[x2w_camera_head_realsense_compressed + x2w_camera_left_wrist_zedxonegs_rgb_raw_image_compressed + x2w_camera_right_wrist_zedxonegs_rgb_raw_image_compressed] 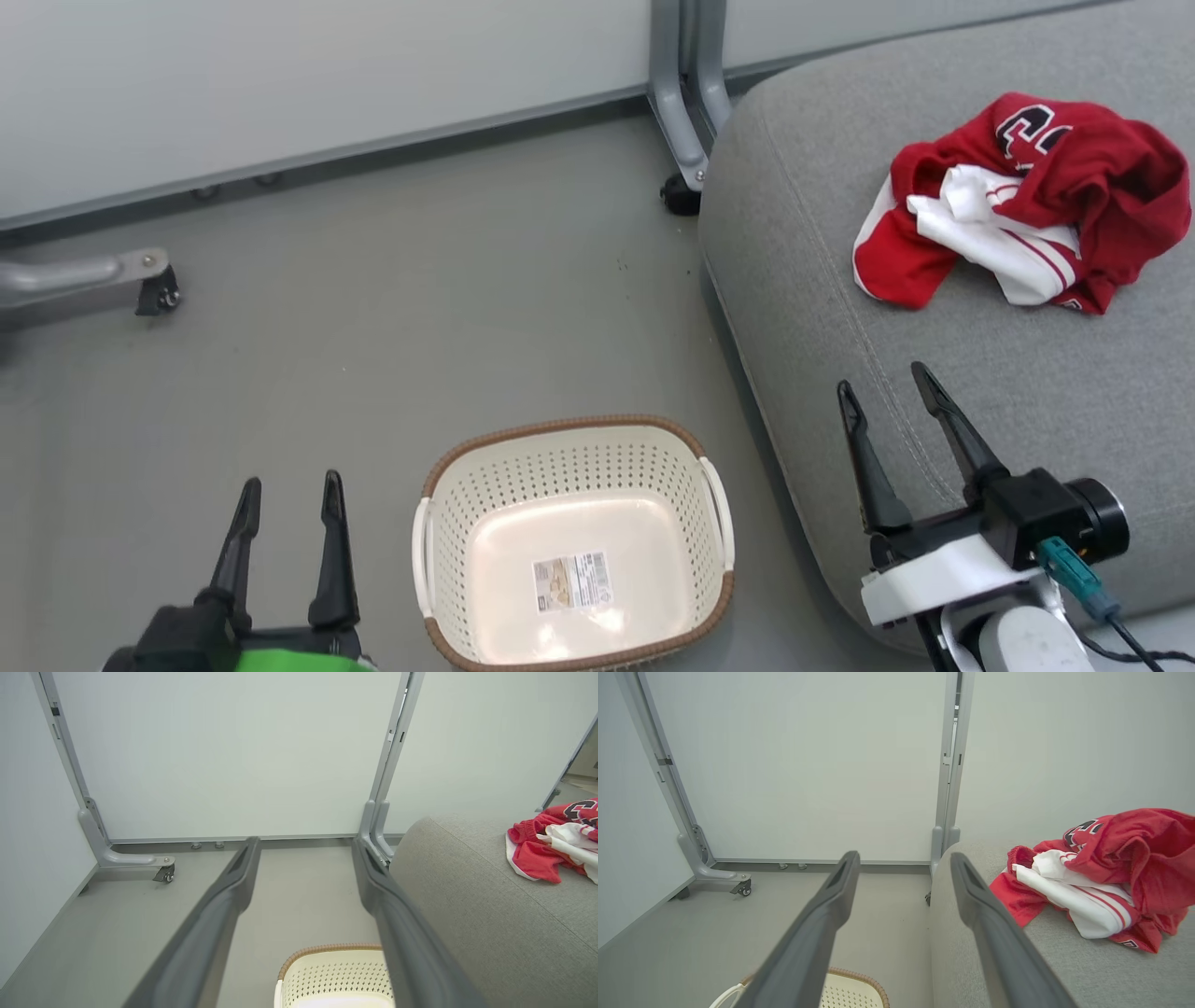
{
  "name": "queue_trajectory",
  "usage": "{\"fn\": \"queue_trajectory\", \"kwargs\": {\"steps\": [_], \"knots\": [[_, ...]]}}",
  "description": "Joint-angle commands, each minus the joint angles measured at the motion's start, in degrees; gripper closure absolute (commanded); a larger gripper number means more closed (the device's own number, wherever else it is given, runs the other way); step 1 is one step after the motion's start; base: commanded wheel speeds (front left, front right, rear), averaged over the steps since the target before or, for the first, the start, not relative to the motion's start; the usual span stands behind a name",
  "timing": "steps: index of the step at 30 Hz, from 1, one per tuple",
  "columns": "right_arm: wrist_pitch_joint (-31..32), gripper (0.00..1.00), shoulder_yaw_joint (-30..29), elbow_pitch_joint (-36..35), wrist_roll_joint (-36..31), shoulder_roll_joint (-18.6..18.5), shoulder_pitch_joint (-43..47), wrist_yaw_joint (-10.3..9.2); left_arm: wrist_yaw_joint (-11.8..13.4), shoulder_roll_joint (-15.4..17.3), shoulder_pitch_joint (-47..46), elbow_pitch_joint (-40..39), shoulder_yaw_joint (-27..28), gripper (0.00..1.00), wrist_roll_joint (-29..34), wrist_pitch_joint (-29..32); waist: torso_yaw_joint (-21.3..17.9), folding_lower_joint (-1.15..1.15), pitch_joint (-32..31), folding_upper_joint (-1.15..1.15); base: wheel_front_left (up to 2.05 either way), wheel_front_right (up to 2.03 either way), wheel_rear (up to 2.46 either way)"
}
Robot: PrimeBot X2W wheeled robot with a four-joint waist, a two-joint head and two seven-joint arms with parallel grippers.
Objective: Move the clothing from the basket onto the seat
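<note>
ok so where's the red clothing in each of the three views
Head view: the red clothing lies upper right, heaped on the seat.
Left wrist view: red clothing at the right edge, mid-height, on the seat.
Right wrist view: red clothing right of centre, on the seat.
Shared landmark: the grey post at the seat's far corner, left of the clothing in every view.

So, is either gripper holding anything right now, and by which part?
Nothing is held. The left gripper and the right gripper are both open and empty. The clothing lies on the seat, and the basket has no clothing in it.
</note>
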Motion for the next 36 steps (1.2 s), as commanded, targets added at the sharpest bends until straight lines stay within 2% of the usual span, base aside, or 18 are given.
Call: {"fn": "queue_trajectory", "kwargs": {"steps": [1, 4, 12, 33, 34, 36], "knots": [[-0.17, 0.0, -0.51, -0.82, -0.64, 0.28, 1.96, -0.1, -0.38, -0.03, 2.06, -0.2, 0.12, 0.0, 0.47, 0.04, 3.93, 0.01, -5.8, 0.0, 0.0, 0.0, 0.0], [-0.17, 0.0, -1.84, -2.21, -0.98, 0.4, 4.36, -0.1, -0.5, -0.03, 4.76, -0.27, 0.47, 0.0, 0.49, 0.03, 4.22, 0.01, -7.18, 0.0, 0.0, 0.0, 0.0], [-0.17, 0.0, -2.39, -2.72, -1.25, 0.75, 8.26, -0.1, 1.22, -0.03, 10.2, 0.46, 0.45, 0.0, 0.71, 0.03, 4.94, 0.01, -9.81, 0.0, 0.0, 0.0, 0.0], [-0.17, 0.0, -2.74, -2.37, -0.73, 0.85, 10.15, -0.1, 1.16, -0.03, 11.05, 0.81, -0.13, 0.0, 2.37, 0.03, 5.37, 0.01, -11.61, 0.0, 0.0, 0.0, 0.0], [0.0, 1.0, -2.6, -2.5, -0.88, 0.89, 9.34, 0.0, 1.11, -0.07, 10.15, 0.8, -0.3, 1.0, 2.23, 0.0, 5.36, 0.01, -11.6, 0.0, 0.0, 0.0, 0.0], [0.02, 1.0, -2.38, -1.03, -0.72, 0.99, 10.2, 0.01, 1.09, -0.15, 10.1, 2.43, -0.51, 1.0, 2.09, 0.05, 5.35, 0.01, -11.6, 0.0, 0.0, 0.0, 0.0]]}}
